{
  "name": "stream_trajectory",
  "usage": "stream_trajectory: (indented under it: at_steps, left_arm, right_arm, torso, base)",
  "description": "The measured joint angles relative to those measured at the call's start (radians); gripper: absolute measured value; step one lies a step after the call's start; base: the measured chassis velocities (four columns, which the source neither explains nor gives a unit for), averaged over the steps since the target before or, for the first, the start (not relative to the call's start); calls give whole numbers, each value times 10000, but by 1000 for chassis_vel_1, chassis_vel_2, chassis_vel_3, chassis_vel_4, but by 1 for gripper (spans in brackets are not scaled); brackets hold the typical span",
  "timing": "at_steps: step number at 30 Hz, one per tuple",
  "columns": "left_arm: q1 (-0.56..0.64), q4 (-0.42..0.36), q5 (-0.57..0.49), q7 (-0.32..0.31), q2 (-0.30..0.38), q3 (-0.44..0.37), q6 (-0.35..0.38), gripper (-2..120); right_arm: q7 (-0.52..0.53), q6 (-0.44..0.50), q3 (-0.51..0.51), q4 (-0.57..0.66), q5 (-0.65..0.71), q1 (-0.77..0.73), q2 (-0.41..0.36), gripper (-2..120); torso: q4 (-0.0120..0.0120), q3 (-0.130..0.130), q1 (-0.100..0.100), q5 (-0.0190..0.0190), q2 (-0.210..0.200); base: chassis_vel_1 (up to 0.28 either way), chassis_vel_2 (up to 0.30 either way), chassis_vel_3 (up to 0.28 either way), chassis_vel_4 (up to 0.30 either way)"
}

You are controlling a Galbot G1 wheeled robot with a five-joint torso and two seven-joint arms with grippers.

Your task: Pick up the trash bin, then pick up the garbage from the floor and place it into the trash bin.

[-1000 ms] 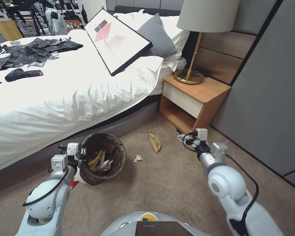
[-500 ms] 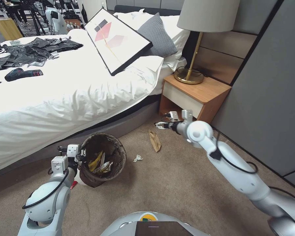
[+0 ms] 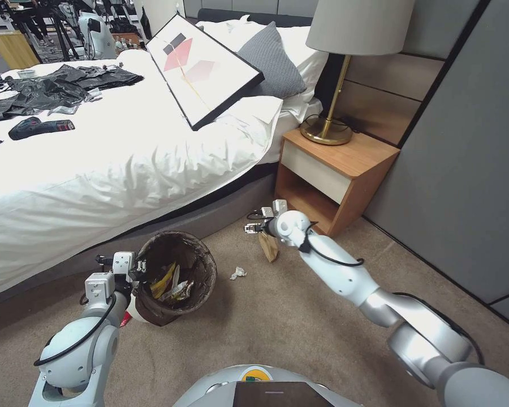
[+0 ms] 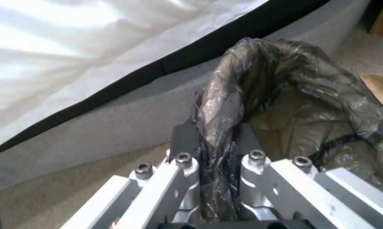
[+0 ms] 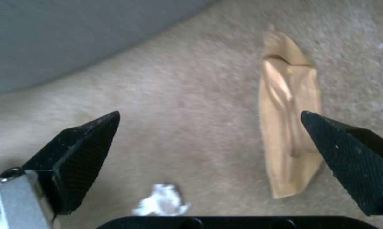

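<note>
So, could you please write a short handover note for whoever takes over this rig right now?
Left gripper: shut on the bin's lined rim, holding the bin beside the bed.
Right gripper: open, empty, reaching out low over the carpet, above the tan paper near the nightstand.
Done: bin is gripped; yellow wrappers already lie inside it.
Left: the tan paper and the white tissue lie on the carpet between bin and nightstand, apart from each other; both need picking up and dropping in the bin.
</note>
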Motion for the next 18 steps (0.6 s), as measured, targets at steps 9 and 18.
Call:
stream_trajectory:
  at_steps: [9, 18]
  left_arm:
    - [-106, 199, -23, 41, -27, 23, -38, 7]
    - [-252, 448, -8, 77, -28, 99, -100, 7]
  right_arm:
    - [-695, 21, 432, -2165, -1644, 279, 527, 100]
    - [-1111, 94, 595, -2986, -2428, 381, 561, 100]
  torso:
    - [-4, 0, 0, 1, 0]
    - [-6, -1, 0, 3, 0]
  base:
    - [0, 0, 0, 0]
    - [0, 0, 0, 0]
